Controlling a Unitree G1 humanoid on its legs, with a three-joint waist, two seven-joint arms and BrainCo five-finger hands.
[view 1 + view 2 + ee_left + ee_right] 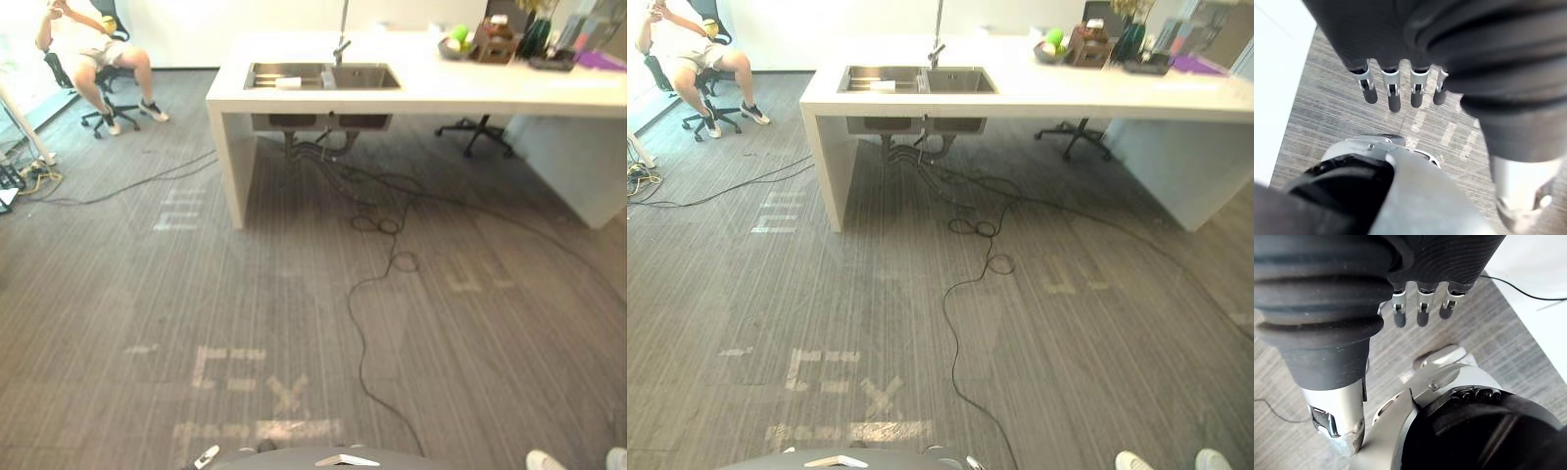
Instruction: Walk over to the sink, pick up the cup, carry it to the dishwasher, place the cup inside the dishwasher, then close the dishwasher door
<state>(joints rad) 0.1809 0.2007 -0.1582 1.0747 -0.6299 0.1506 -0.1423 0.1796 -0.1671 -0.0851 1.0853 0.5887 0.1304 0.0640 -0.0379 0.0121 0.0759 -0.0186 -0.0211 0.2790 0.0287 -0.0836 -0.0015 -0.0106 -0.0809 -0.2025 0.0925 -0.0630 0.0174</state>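
A double steel sink with a tall tap is set in a white counter across the room, several steps ahead of me. A small white object, too small to tell if it is the cup, lies in the sink's left basin. In the left wrist view my left hand hangs over the floor with straight fingers and holds nothing. My right hand hangs the same way in the right wrist view, fingers relaxed and empty.
Black cables snake over the grey floor from under the sink toward me. A person sits on an office chair at the far left. Another chair stands behind the counter. A bowl of fruit and boxes crowd the counter's right end. White shoes show at lower right.
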